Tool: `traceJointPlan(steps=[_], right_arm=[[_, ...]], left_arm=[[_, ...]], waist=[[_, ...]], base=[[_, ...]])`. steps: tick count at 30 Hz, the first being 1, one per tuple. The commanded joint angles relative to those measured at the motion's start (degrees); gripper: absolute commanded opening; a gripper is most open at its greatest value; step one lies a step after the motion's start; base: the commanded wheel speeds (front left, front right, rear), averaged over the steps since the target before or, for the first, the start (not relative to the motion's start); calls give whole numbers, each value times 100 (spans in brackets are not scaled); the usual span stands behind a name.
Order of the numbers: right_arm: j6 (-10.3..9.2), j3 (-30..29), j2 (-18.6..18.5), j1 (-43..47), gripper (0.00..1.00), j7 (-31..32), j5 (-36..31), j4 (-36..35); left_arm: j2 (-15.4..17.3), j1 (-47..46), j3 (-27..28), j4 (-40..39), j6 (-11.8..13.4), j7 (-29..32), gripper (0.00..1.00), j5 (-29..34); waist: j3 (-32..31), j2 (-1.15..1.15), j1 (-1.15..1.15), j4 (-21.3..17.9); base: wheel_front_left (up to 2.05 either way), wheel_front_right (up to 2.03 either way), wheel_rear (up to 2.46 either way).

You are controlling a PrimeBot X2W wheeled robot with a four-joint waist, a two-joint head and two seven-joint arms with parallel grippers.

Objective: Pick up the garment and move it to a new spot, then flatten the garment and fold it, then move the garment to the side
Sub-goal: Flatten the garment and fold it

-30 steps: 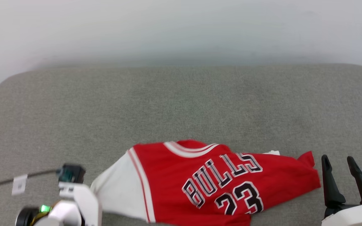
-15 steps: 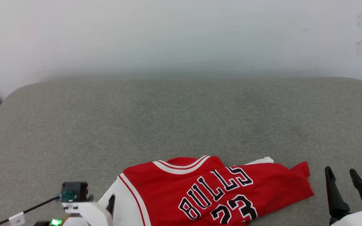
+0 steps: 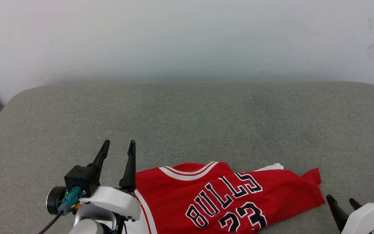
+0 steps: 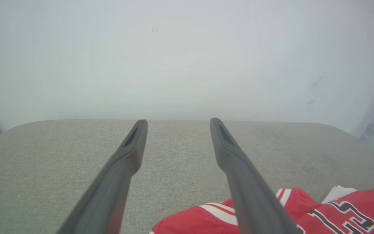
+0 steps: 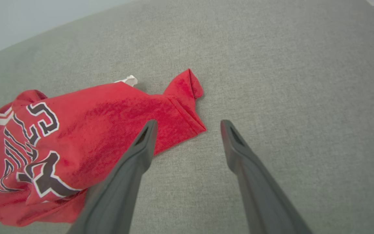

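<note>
Grey cushion [image 3: 206,113] bears garment [image 3: 232,195] between left hand [image 3: 118,143] and right hand [image 3: 340,199], both wide, empty.

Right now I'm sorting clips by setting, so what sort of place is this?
Probably an indoor garment-folding set-up; home or lab, I cannot tell. A broad grey fabric-covered surface with rounded corners stands against a plain white wall, and one red jersey lies on it.

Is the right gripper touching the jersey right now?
No. In the right wrist view the right gripper, open, overlaps the garment with one finger, but it is in the air, clear of the cloth.
</note>
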Motion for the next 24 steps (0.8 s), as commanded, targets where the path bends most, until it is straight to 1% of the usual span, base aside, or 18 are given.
traceJointPlan(steps=[1,5,9,14,20,21,22,24], right_arm=[[-2,35,-155,-180,100,369,62,149],[-2,157,-417,-510,100,1163,114,488],[-2,330,-647,-883,100,1582,140,871],[-2,565,-797,-1286,100,1828,191,1544],[-2,873,-789,-1484,100,1844,373,2451],[-2,908,-780,-1478,27,1876,428,2589],[-2,934,-777,-1505,1,1846,475,2684],[-1,995,-779,-1558,0,1803,538,2778]], left_arm=[[-30,-59,-6,-62,16,-105,100,74],[-62,-88,-24,-202,50,-203,100,195],[-38,-121,-36,-315,106,-221,100,275],[-35,-125,-50,-374,141,-233,100,316],[-32,-132,-64,-330,145,-240,100,307],[-30,-125,-68,-318,144,-239,100,299],[-25,-120,-69,-308,142,-240,100,293],[-8,-87,-64,-295,146,-245,100,280]], waist=[[32,0,0,60],[122,0,0,218],[329,0,0,379],[517,0,0,530],[562,0,0,597],[554,0,0,598],[543,0,0,598],[505,0,0,577]], base=[[0,0,0],[0,0,0],[0,0,0],[0,0,0],[0,0,0],[0,0,0],[0,0,0],[0,0,0]])
